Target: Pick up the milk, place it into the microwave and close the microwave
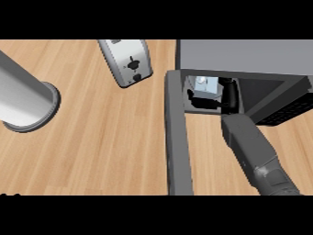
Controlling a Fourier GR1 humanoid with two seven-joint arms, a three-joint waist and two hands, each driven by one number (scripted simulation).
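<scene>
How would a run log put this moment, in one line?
right hand: curled round milk | milk: inside microwave | door: open

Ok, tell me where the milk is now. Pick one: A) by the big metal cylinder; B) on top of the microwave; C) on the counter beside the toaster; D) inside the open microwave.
D: the milk shows inside the cavity of the microwave, with the right hand curled round it and the door swung open.
</scene>
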